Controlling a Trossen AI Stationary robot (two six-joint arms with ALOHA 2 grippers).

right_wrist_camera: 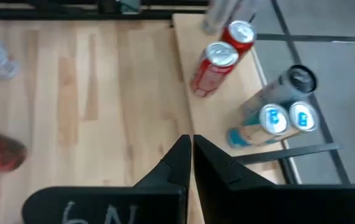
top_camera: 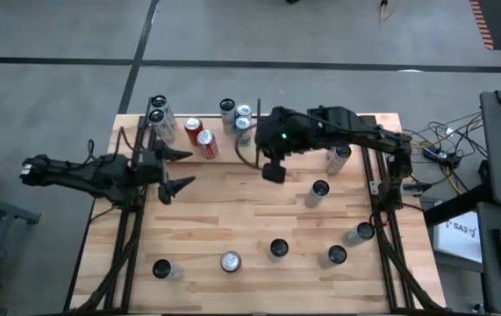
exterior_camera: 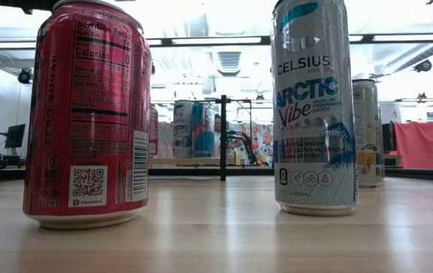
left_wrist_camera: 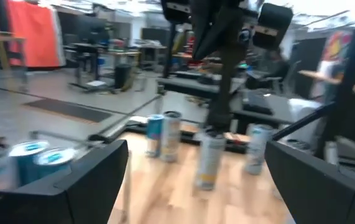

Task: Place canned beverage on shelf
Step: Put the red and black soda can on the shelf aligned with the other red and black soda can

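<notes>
The shelf [top_camera: 211, 145] is a pale plywood panel at the table's far edge, also in the right wrist view [right_wrist_camera: 217, 118]. On it stand two red cans [right_wrist_camera: 214, 65], several blue-topped cans [right_wrist_camera: 286, 118] and more cans at its left end [top_camera: 157, 111]. My right gripper [top_camera: 274, 173] [right_wrist_camera: 191, 142] hangs shut and empty above the table, just right of the shelf's near edge, pointing slantwise down. My left gripper [top_camera: 184, 169] [left_wrist_camera: 197, 149] stands open and empty at the table's left, pointing level toward the right. Loose cans [top_camera: 320, 189] stand on the table.
More cans stand near the front edge [top_camera: 230, 261] [top_camera: 278, 248] [top_camera: 162, 268] and at the right [top_camera: 360, 233] [top_camera: 338, 158]. The low view shows a red can [exterior_camera: 87, 114] and a white Celsius can [exterior_camera: 312, 106] up close. Black frame rails [top_camera: 127, 237] run along both table sides.
</notes>
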